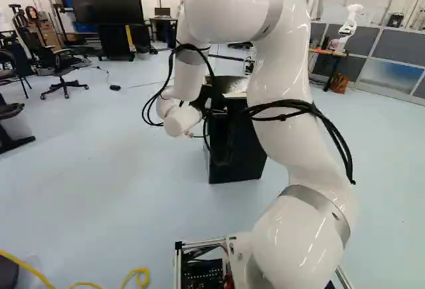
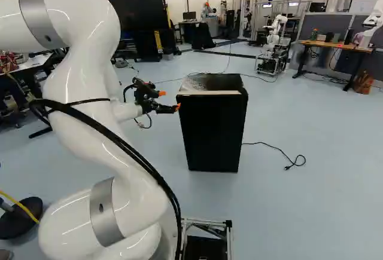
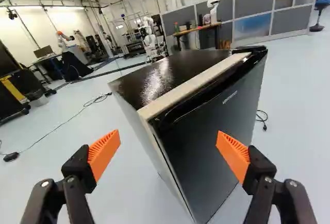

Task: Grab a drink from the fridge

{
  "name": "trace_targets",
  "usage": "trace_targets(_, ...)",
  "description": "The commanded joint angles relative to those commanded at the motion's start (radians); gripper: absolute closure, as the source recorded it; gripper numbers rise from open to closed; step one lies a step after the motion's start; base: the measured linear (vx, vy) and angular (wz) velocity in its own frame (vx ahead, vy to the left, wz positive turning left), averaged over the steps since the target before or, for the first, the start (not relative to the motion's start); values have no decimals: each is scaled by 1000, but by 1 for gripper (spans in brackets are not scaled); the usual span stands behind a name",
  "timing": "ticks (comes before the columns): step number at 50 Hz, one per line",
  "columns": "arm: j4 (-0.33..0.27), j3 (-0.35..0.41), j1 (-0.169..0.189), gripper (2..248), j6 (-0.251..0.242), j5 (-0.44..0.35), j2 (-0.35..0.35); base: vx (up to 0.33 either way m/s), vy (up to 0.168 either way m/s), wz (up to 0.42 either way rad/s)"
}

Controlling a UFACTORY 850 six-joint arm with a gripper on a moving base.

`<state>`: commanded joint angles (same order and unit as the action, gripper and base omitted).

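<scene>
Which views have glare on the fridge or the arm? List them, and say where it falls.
Wrist view: a bright, mottled glare patch on the glossy black top of the fridge, behind its pale front edge. Right base view: softer sheen on that top, small streaks on the white arm. Left base view: bright highlights on the arm, which partly hides the fridge.

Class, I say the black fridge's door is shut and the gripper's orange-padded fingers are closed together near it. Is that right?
Not quite: the wrist view shows the fingers standing wide apart, nothing between them gripped. The black fridge's door is indeed shut, with the fingers near it.
</scene>
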<state>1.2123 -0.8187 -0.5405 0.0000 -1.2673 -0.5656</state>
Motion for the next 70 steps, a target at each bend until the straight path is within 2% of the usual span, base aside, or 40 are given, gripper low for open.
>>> trace_targets(15,9,-18,2,3,-6,-3,-51,0,0,0)
trace_targets(31,9,-29,2,3,-146,-3,-88,0,0,0)
trace_targets(36,9,-30,2,3,-168,-3,-89,0,0,0)
trace_targets(70,9,-82,21,3,-178,-3,-121,0,0,0)
